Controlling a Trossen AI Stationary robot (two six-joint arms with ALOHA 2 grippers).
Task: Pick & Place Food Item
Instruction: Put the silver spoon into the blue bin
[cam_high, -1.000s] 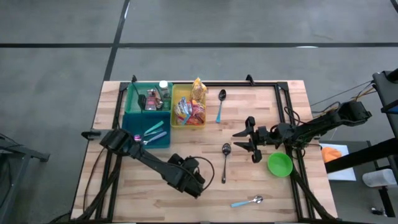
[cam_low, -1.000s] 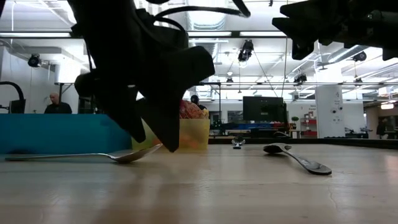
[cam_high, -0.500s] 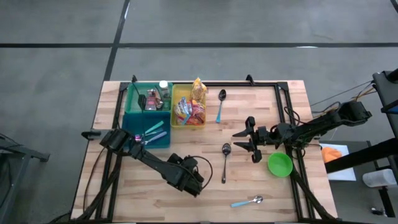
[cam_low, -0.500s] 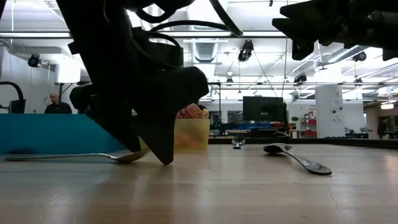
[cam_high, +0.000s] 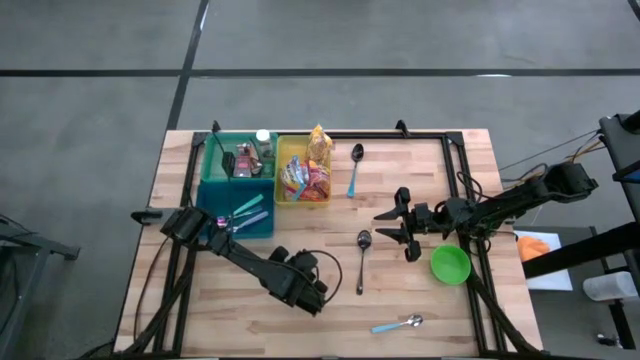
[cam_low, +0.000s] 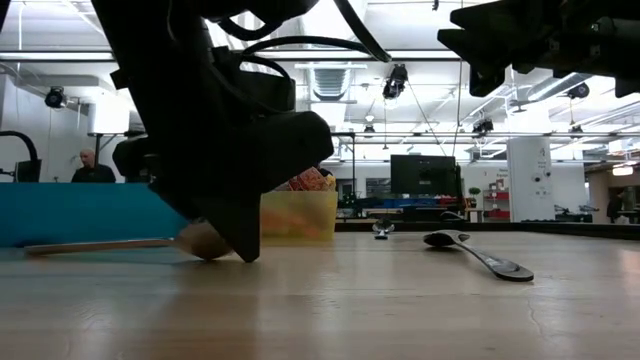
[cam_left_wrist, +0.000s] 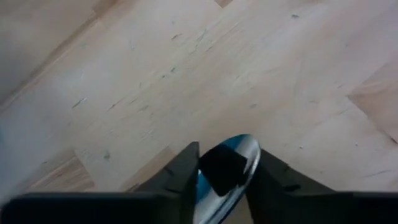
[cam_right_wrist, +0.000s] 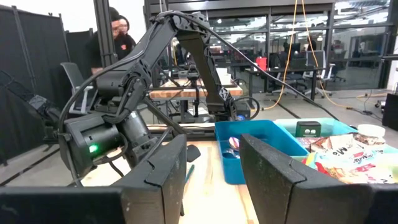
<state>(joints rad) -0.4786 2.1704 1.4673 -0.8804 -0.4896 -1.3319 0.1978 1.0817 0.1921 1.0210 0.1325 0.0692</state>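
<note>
Left gripper: my left gripper is down at the table, near its front edge and left of centre. In the low view its fingertips meet the wood.
Left grip: my fingers are clamped on the bowl of a spoon, one on either side of it. In the low view the handle runs out nearly level, just above the table, towards the blue bin.
Right gripper: my right gripper hangs above the table on the right half, beside the green bowl and clear of it.
Right grip: the two fingers stand apart with a plain gap between them, and nothing is in it.
Food: the snack packets lie in the yellow bin at the back of the table, well apart from both of my grippers. One packet stands up at that bin's back right corner.
Other bins: a teal bin sits just left of the yellow one, and the blue bin lies in front of the teal one.
Other spoons: a dark spoon lies between my two grippers. A back spoon is just right of the yellow bin. A front spoon is near the front edge.
Room: people show beyond the table in the right wrist view.
</note>
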